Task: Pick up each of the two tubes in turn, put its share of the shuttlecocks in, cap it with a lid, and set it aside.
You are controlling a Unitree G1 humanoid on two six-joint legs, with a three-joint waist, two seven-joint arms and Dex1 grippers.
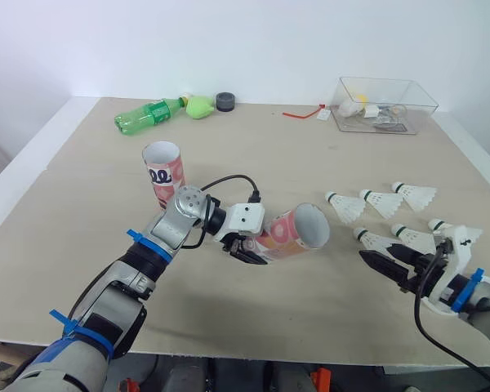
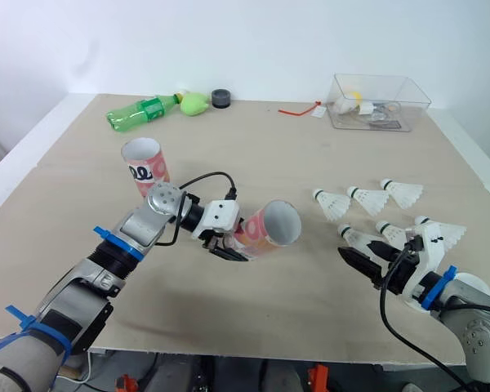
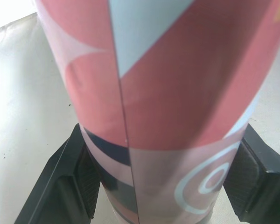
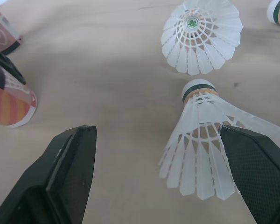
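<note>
My left gripper (image 1: pixel 247 250) is shut on a pink patterned tube (image 1: pixel 298 232), held tilted low over the table with its open mouth facing right. In the left wrist view the tube (image 3: pixel 163 93) sits between both pads (image 3: pixel 86 179). A second pink tube (image 1: pixel 163 170) stands upright behind my left arm. Several white shuttlecocks (image 1: pixel 381 202) lie in two rows on the right. My right gripper (image 1: pixel 378 253) is open and low beside the nearest row. In the right wrist view one shuttlecock (image 4: pixel 203 140) lies between the fingers, close to the right finger (image 4: pixel 256 168).
A green bottle (image 1: pixel 147 114), a yellow-green object (image 1: pixel 199 106) and a dark round lid (image 1: pixel 224 101) lie along the far edge. A clear plastic box (image 1: pixel 384 104) with small items stands at the back right, a red strip (image 1: pixel 298 114) beside it.
</note>
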